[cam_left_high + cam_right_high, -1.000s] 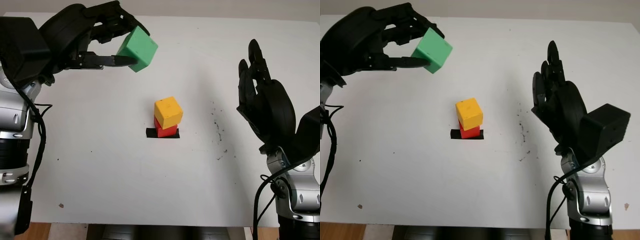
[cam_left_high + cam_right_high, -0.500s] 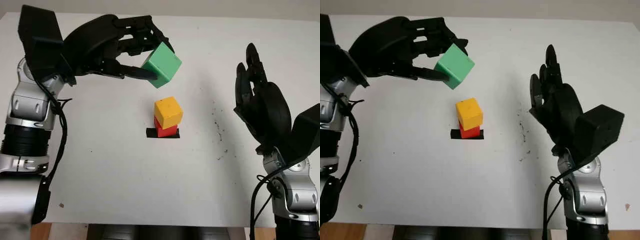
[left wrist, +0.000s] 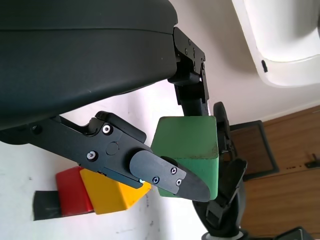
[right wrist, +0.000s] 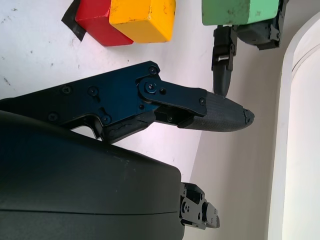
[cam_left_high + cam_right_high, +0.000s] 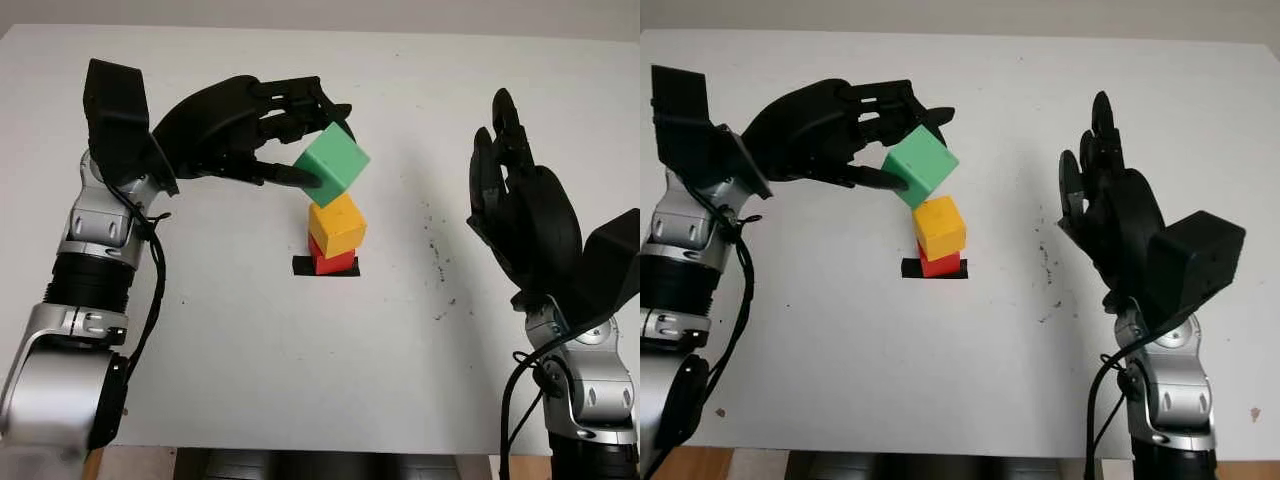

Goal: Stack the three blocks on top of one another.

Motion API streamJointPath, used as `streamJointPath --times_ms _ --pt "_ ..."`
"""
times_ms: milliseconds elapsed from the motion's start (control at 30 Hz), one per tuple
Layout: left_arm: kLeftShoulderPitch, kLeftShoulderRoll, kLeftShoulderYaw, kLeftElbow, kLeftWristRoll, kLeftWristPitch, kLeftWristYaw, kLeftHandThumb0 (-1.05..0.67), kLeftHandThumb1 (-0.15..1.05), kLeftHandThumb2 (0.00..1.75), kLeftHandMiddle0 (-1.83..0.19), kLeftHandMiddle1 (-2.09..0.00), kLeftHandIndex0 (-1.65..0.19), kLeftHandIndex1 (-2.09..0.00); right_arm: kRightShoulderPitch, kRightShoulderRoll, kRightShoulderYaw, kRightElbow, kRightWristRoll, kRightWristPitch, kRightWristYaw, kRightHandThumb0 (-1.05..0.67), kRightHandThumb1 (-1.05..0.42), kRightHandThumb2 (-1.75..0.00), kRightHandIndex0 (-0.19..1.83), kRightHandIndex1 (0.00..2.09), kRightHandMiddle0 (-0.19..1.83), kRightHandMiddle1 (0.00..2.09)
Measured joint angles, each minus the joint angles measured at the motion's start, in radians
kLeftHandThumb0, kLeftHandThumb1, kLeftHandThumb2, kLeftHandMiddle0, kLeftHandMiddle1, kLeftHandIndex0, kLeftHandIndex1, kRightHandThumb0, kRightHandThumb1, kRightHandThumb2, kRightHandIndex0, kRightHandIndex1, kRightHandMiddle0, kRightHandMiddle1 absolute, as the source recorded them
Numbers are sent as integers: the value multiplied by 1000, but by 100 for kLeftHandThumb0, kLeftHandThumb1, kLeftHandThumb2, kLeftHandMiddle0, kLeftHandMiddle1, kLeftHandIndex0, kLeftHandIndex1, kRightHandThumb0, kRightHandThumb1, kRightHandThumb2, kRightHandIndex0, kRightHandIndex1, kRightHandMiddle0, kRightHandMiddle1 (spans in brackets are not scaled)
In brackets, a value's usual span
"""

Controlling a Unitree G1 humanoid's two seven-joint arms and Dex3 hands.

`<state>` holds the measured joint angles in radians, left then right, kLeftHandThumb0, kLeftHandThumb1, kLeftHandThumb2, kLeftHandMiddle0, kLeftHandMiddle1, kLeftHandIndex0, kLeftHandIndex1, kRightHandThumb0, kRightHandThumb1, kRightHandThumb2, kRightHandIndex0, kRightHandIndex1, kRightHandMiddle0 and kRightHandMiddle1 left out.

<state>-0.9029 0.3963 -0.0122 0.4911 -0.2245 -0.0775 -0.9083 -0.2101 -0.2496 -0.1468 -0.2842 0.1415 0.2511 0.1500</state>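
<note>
above the yellow block, left robot hand grips green block (tilted).

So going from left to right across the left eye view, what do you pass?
Left hand → green block held in it, tilted above the yellow block and red block stack → open right hand.

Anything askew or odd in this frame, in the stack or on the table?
The yellow block sits twisted and offset on the red block, overhanging it. Dark specks mark the table right of the stack. The left hand holds the green block tilted.
</note>
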Motion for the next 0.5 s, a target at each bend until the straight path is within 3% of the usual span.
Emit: streamJointPath --times_ms 500 --pt "21 -85 28 50 -55 15 9 -54 105 19 -8 -6 -38 -150 2 7 -1 0 3 -9 -5 -69 -105 -64 -19 0 -19 0"
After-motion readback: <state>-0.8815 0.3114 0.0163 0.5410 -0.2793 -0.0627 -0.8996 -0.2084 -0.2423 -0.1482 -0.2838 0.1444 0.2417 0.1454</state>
